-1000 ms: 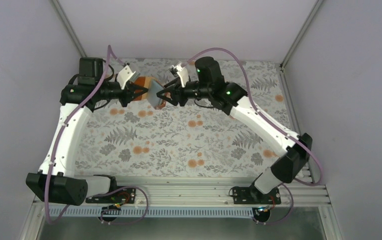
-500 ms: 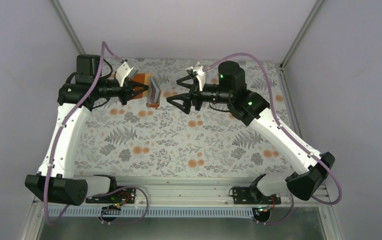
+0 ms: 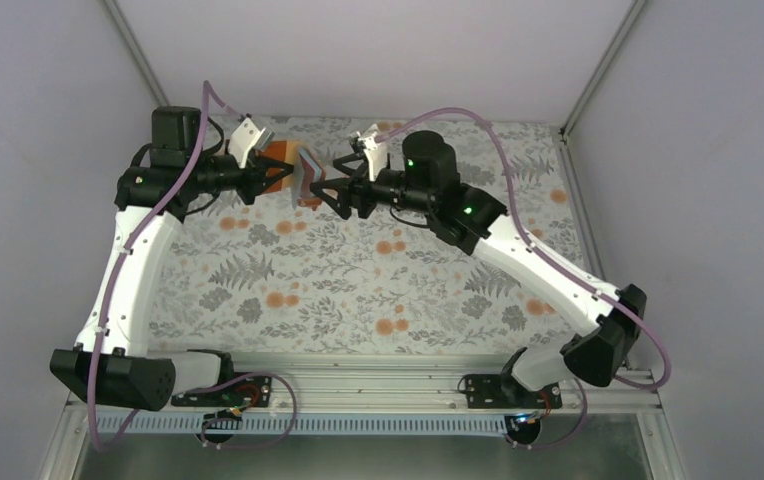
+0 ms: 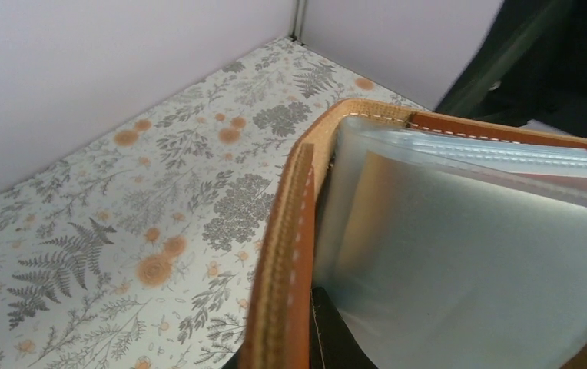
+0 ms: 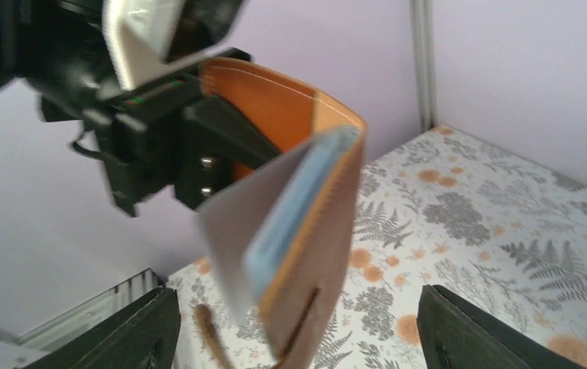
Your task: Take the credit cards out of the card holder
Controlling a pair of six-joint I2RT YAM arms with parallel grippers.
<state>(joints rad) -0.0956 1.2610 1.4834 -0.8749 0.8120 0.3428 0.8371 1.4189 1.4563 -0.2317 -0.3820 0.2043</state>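
The card holder (image 3: 296,166), brown leather with pale frosted pockets, hangs open in the air at the back of the table. My left gripper (image 3: 270,178) is shut on one leather cover (image 4: 284,254), with a dark finger (image 4: 335,337) pressed against its inner side. The pockets (image 4: 475,261) fan out beside it. My right gripper (image 3: 326,186) is open just right of the holder. In the right wrist view the holder's free cover (image 5: 329,231) and pockets (image 5: 233,223) hang between the wide-apart fingers (image 5: 140,330). The credit cards are hidden inside the frosted pockets.
A floral mat (image 3: 358,290) covers the table under both arms. Grey walls and metal corner posts (image 3: 588,75) close in the back and sides. The arm bases sit on the rail (image 3: 378,385) at the near edge.
My right gripper let go of the holder, drew back to the right with its jaws wide, then came back up to the holder. The left gripper kept its hold and lifted slightly.
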